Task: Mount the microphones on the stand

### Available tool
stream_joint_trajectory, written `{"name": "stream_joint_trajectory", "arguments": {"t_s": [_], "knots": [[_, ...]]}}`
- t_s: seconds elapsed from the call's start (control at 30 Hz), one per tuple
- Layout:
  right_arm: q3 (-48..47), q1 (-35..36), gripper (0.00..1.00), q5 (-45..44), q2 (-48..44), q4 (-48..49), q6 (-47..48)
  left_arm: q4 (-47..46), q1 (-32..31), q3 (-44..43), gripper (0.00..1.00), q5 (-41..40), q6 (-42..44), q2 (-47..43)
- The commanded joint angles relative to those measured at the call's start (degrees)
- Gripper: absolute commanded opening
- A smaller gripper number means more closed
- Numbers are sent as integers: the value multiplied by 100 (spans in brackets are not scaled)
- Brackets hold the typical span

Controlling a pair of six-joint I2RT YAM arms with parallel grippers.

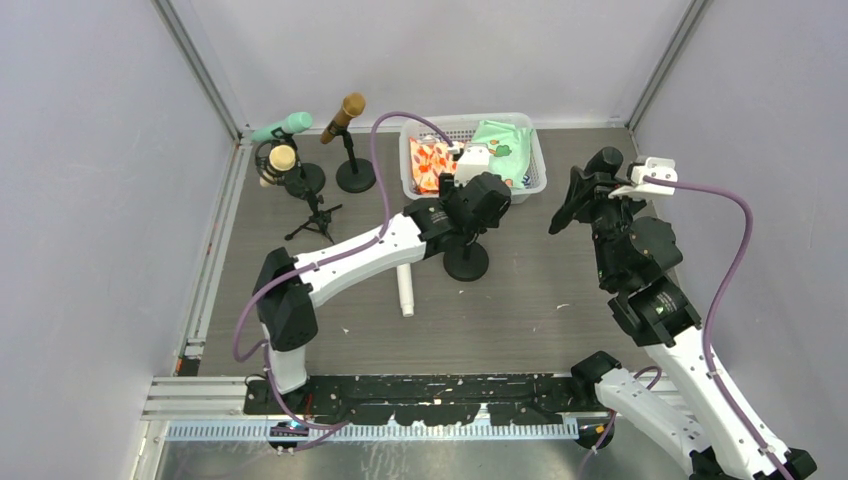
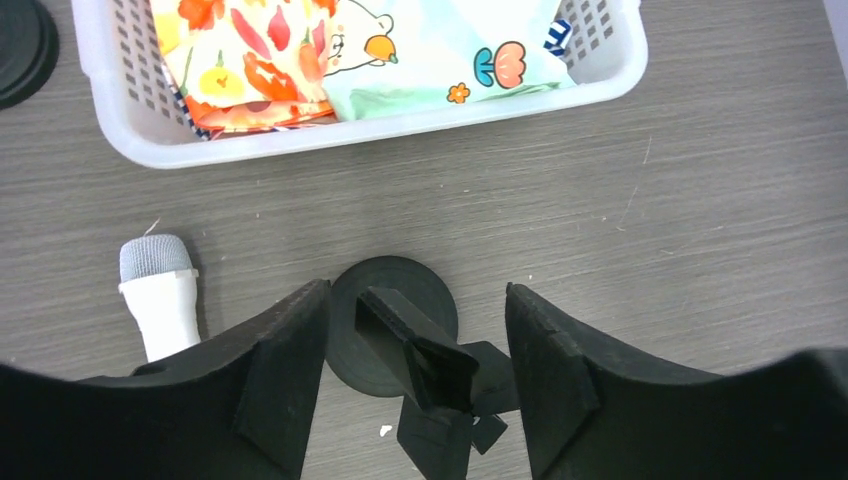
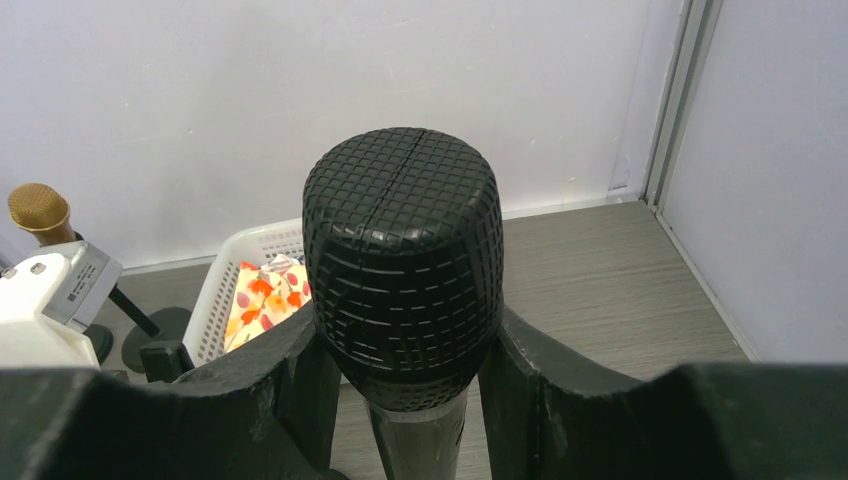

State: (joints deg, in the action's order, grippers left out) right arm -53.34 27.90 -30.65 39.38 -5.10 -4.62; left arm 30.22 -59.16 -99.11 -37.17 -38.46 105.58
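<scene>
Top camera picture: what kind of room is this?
Likely a robot test booth: bare grey walls box in the table, two robot arms are bolted at its edge, and microphone stands wait as props.

The black microphone with gridded head (image 3: 400, 270) in my right jaws looks matt, rough. The grey wood-grain counter (image 2: 700, 220) is dull.

- A white basket (image 1: 406, 165) sits at the table's far edge.
- Left of the basket, mint green microphone (image 1: 282, 127), brown-gold microphone (image 1: 342, 117) and pale yellow microphone (image 1: 280, 160) rest on stands.
- In front of the basket, the left gripper (image 1: 468, 228) hangs over a black stand (image 1: 466, 262), with the white microphone (image 1: 405, 290) lying flat nearby.
- Right of the basket, the right gripper (image 1: 568, 205) carries the black microphone (image 1: 604, 161).
</scene>
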Motion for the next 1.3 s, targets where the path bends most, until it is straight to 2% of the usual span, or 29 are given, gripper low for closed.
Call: {"name": "stream_joint_trajectory", "arguments": {"t_s": [0.0, 0.13, 0.27, 0.4, 0.53, 0.77, 0.93, 0.97, 1.03, 1.07, 1.13, 1.27], "knots": [[-36, -18, 1, -86, -121, 216, 111, 151, -15, -243, 61, -440, 8, -10], [-44, -19, 1, -90, -153, 199, 119, 203, 8, -266, 46, -330, 329, -32], [-103, -12, 1, -73, -199, 123, 106, 339, 118, -216, 26, 172, 790, -140], [-179, -17, 1, -31, -280, -23, 49, 397, 347, -60, 14, 1036, 1332, -327], [-232, -15, 1, 66, -356, -172, -38, 43, 584, 314, 3, 2312, 2161, -565], [-245, -15, 1, 518, -436, -367, -57, -8, 629, 523, 0, 4647, 4595, -618], [-115, -12, 1, 941, -490, -216, 35, 117, 665, 779, 0, 5378, 5771, -715], [-93, -14, 1, 1022, -502, -190, 57, 35, 687, 873, 3, 5377, 5853, -771], [-42, -18, 1, 1212, -514, -135, 166, -188, 760, 1075, 17, 5432, 5881, -913], [-10, -11, 1, 1307, -504, -76, 201, -348, 814, 1188, 26, 5532, 5807, -1002], [52, -12, 2, 1483, -476, 23, 355, -743, 953, 1440, 54, 5678, 5579, -1204], [2, -9, 2, 1744, -305, 63, 532, -1535, 1086, 1951, 83, 5694, 5172, -1508]]}}
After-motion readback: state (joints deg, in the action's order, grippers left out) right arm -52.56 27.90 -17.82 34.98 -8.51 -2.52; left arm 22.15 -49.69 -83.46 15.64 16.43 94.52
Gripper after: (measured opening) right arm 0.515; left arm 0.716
